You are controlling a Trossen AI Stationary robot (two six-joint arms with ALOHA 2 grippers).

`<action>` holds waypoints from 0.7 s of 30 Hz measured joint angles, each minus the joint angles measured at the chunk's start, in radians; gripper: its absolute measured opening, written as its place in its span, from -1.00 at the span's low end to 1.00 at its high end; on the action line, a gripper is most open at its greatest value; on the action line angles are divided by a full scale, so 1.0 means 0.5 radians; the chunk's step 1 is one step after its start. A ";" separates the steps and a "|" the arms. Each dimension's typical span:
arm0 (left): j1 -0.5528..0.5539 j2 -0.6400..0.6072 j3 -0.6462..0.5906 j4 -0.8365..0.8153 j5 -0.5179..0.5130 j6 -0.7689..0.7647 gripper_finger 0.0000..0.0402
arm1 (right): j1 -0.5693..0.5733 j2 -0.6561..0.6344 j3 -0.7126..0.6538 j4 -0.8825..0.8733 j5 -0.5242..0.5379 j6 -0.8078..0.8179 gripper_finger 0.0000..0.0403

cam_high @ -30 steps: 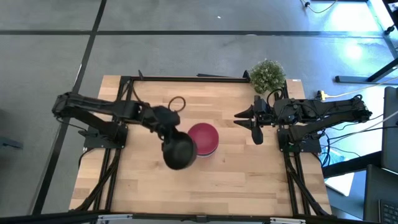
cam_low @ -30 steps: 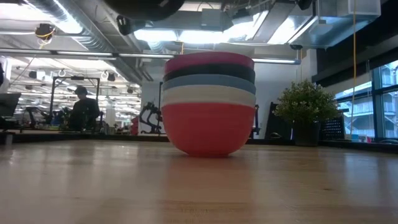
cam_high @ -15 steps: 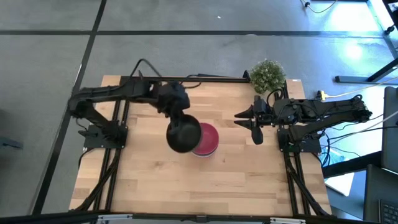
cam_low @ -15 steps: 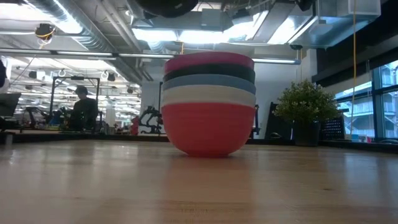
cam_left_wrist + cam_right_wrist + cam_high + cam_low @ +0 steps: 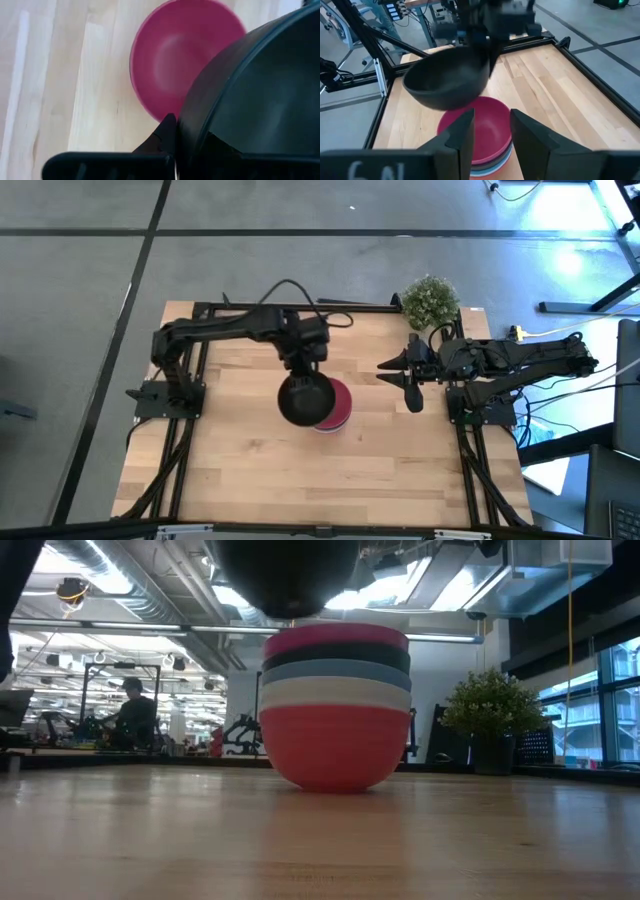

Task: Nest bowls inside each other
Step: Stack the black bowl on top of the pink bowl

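1. Above the table (image 5: 250,470), the left gripper (image 5: 305,358) is clamped on the rim of a black bowl (image 5: 305,400), holding it in the air.
2. Below it, partly overlapped from above, stands a stack (image 5: 335,705) of five nested bowls near the table's middle, pink bowl (image 5: 175,60) uppermost, red bowl (image 5: 335,745) lowest.
3. At the right edge, the right gripper (image 5: 408,375) waits, fingers parted and holding nothing.

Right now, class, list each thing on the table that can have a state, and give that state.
black bowl: held aloft by left gripper, over the stack but off-centre
stack of bowls: five nested, upright, magenta bowl on top, empty
right gripper: open, waiting beside the stack
potted plant: upright
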State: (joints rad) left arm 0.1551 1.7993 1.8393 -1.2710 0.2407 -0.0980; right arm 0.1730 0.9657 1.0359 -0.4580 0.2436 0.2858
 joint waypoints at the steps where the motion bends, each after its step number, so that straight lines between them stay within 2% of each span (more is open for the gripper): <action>1: 0.000 0.022 0.000 0.000 -0.003 0.010 -0.99 | 0.000 -0.001 0.000 0.000 0.000 -0.004 -0.38; 10: 0.000 0.119 0.042 0.147 0.117 0.047 -0.99 | 0.000 -0.001 0.000 -0.023 0.000 -0.017 -0.38; 21: -0.004 0.184 0.197 0.231 0.134 0.013 -0.99 | 0.000 -0.001 0.000 -0.051 0.000 -0.059 -0.38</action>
State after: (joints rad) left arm 0.1532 1.8911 1.9376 -1.1555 0.3079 -0.0917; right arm 0.1730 0.9653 1.0359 -0.4835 0.2436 0.2564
